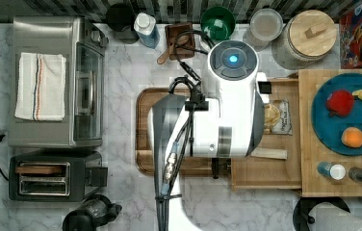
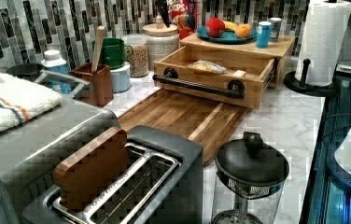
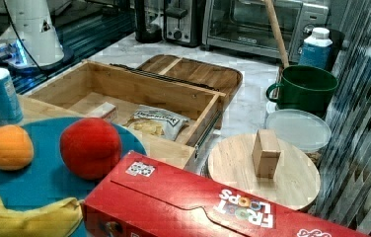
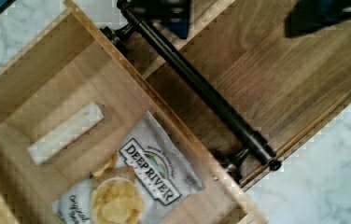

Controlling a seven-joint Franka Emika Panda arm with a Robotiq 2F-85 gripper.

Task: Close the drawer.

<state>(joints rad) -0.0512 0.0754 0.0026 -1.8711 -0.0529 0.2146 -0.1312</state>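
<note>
The drawer [image 1: 265, 179] is a light bamboo box with thin rim walls, pulled well out of its bamboo cabinet [image 1: 309, 144] over the dark walnut board [image 1: 143, 130]. A black bar handle [image 2: 197, 87] runs along its front. Inside lie a bag of chips [image 4: 136, 182] and a small white packet [image 4: 66, 133]. In the wrist view my gripper [image 4: 243, 18] hangs above the handle [image 4: 197, 84] and the board [image 4: 295, 79], its dark fingers [image 4: 164, 13] wide apart and holding nothing. My white arm [image 1: 217, 120] covers the drawer's front in the top view.
The cabinet top carries a blue plate [image 1: 323, 139] of fruit and two shakers [image 1: 333, 171]. A toaster [image 2: 131, 186], a toaster oven [image 1: 54, 82] and a French press [image 2: 250, 172] stand near the board. A green mug [image 3: 304, 89], jars and a paper towel roll [image 2: 323, 37] surround the cabinet.
</note>
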